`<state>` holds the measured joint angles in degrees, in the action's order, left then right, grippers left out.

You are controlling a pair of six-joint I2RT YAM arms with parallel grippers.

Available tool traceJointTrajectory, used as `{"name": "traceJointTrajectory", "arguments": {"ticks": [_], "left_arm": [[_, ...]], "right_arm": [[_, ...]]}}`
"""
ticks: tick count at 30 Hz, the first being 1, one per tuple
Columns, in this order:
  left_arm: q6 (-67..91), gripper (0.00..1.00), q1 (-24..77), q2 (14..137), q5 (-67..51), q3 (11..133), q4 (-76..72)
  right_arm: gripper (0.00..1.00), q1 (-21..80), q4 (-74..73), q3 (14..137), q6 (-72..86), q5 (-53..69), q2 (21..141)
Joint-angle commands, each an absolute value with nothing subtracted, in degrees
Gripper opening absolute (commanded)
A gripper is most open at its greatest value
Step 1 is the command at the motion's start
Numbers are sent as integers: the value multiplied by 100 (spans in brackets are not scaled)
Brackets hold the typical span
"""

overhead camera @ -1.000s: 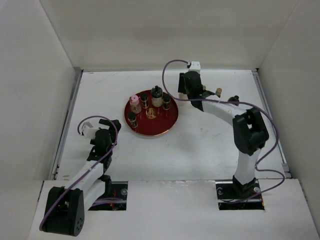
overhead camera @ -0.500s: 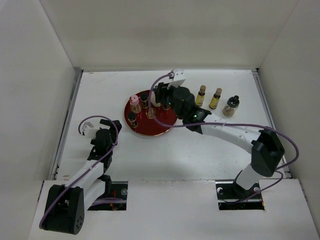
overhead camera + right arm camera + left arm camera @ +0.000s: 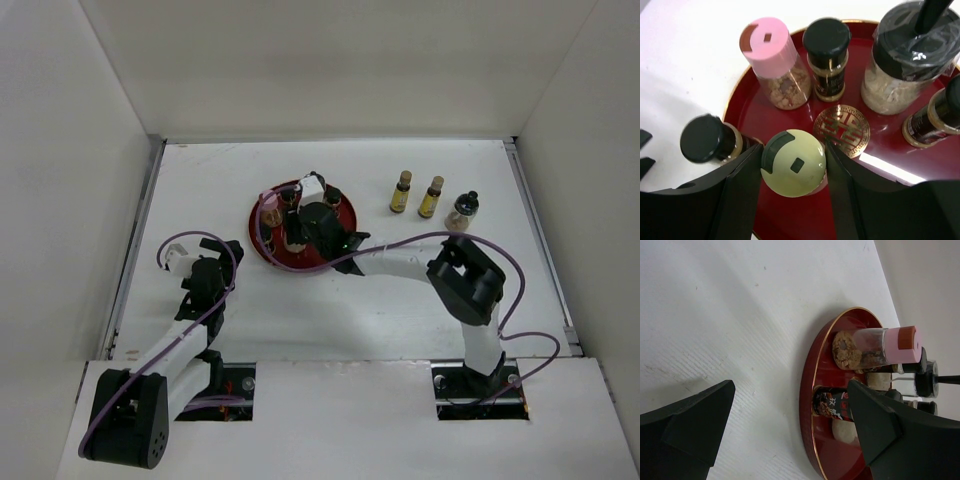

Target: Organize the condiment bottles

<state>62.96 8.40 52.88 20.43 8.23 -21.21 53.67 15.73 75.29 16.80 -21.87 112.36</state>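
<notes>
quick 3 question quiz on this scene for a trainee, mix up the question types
1. True or false: the pink-capped bottle stands outside the red tray.
2. What is the right hand closed around?
A. the cream-capped bottle
B. the pink-capped bottle
C. nothing
3. In the top view, how many bottles stand on the table to the right of the tray?

Key
1. False: it stands in the tray.
2. A
3. Three: two slim amber bottles and a dark-capped jar.
</notes>
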Motion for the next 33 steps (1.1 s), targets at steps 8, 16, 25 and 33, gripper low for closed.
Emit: {"name": "traceJointTrajectory", "arguments": {"ticks": [8, 16, 25, 33], "left_arm": [[6231, 100, 874, 5238, 2048, 896, -2373], [6231, 100, 866, 5247, 2004, 896, -2373], [6231, 100, 883, 5247, 1960, 914, -2373], [6188, 100, 848, 5195, 1995, 914, -2373]], "right_arm": [[69, 5392, 2171, 8147, 2065, -2364, 11637], [79, 5392, 2083, 7490, 2039, -2391, 10514], [34, 3716, 1838, 6100, 2118, -2075, 8693], [70, 2457, 994, 6433, 1627, -2504, 8999]]}}
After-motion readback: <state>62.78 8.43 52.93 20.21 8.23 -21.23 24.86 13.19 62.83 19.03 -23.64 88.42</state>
